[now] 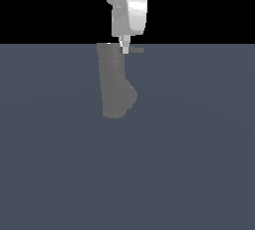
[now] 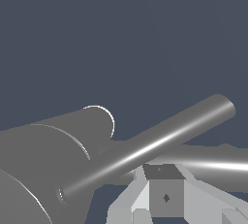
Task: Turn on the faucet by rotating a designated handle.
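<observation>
Arm descends vertically from 12 o'clock. Gripper (image 1: 125, 49) sits at the faucet (image 1: 113, 82) top, against the handle (image 1: 137, 50) projecting toward 3 o'clock. Finger separation cannot be determined.

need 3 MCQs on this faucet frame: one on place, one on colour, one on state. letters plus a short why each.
1. Where is the claw in the exterior view?
A. at the faucet's top, by the handle
B. down at the spout
C. far off on the floor

2. What colour is the faucet body?
A. red
B. matte grey
C. blue

3. How does the faucet stand?
A. lying flat
B. upside down
C. upright, spout low

Key:
1 A: the white fingers come down at the cylinder's top edge, next to the thin handle that sticks out to the exterior view's right.
2 B: both views show plain grey.
3 C: the cylinder rises from the floor, and the stub spout branches off its lower part.
</observation>
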You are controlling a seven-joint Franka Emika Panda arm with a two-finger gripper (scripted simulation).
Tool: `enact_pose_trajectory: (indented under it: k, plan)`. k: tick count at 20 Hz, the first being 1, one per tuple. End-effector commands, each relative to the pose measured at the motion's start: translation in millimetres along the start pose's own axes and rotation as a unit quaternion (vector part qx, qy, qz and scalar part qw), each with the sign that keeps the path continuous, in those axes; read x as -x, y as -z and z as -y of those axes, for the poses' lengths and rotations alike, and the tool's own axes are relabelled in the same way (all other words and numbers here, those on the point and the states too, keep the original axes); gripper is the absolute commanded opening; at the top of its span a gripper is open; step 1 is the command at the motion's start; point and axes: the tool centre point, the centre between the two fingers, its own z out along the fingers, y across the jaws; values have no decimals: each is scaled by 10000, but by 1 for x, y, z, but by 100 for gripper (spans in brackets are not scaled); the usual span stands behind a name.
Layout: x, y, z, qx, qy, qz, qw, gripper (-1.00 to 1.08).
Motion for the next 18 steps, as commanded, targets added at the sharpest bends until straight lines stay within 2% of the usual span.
enact_pose_trajectory:
  k: [1,18]
  plan:
    - [-25,0,5,-60,-154,-39,9999,-100]
    - [-70,1,31,-63,-273,-56,9996,-100]
